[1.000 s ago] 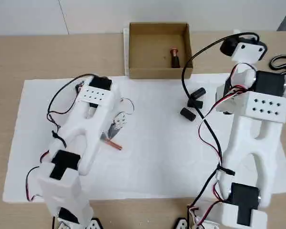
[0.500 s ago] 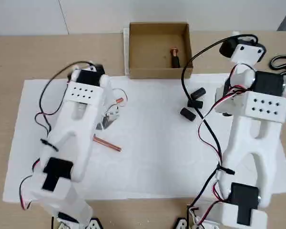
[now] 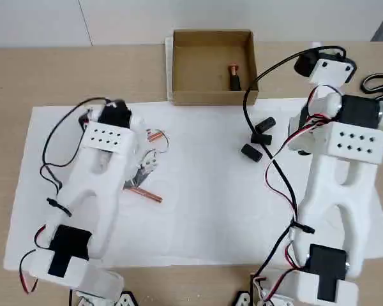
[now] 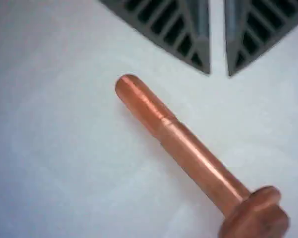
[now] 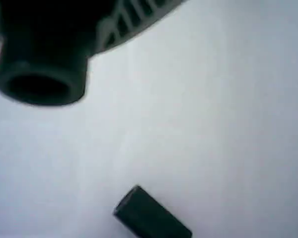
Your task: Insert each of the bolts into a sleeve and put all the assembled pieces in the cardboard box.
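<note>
Since half a second ago my left arm has drawn back nearer. Near bolt [image 3: 145, 192] lies bare on the sheet. My left gripper [image 4: 217, 54] hangs just beyond it, tips parted by a narrow slit, empty; from above the slit is hidden. Second bolt [image 3: 155, 135] lies farther off. Right gripper [image 5: 84, 29], covered by its arm from above, seems to pinch a sleeve [image 5: 39, 69]; one finger is cut off. More sleeves [image 3: 251, 152] lie left of that arm. Cardboard box [image 3: 179, 64] is farthest, with one assembled piece [image 3: 233, 76] inside.

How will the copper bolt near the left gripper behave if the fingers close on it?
The bolt looks like solid metal, so it is probably stiff and rather heavy for its size. Its round, smooth shaft lies flat on the white sheet, so it may roll or slip from the left gripper; the wider head might limit rolling.
</note>
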